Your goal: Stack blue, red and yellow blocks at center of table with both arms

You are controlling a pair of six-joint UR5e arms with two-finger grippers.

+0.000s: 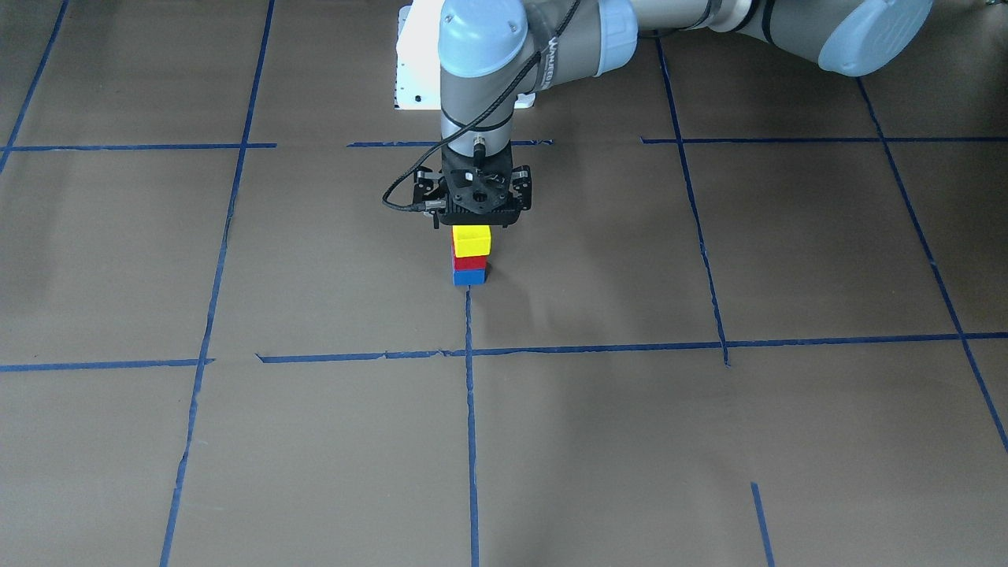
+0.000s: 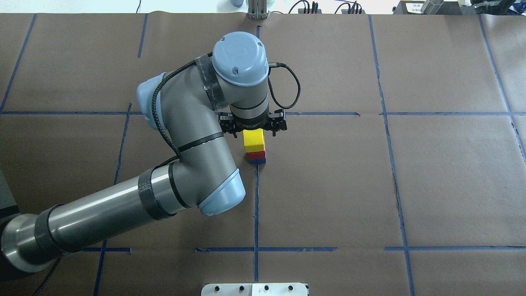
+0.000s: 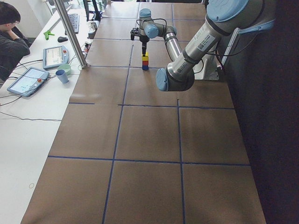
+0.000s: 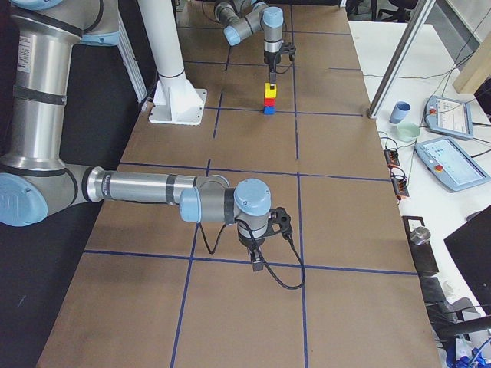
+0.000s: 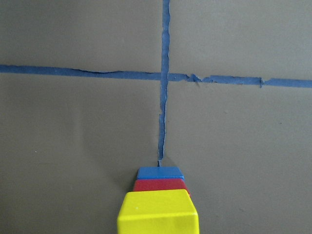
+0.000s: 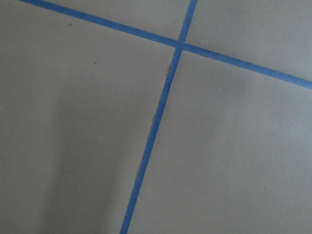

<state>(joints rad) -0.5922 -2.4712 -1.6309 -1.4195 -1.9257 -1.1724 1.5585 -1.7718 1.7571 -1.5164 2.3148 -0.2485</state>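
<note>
**Jaws poised over a three-block tower**

The jaws of the left gripper hang straight above the stack. From where I stand the fingers show under the black housing, and I can tell they are spread wide. From the side they seem just clear of the top block.

The small yellow cube-shaped block sits squarely on the red cube block, which rests on the blue cube block. All three stand on the brown paper-covered table, at the end of a blue tape line near the middle of the grid. With the edges lined up like that, the tower looks steady.

The right gripper is parked well apart, low over bare paper, likely so it cannot knock the tower. I cannot judge its jaws. The stacking looks finished to me.
</note>
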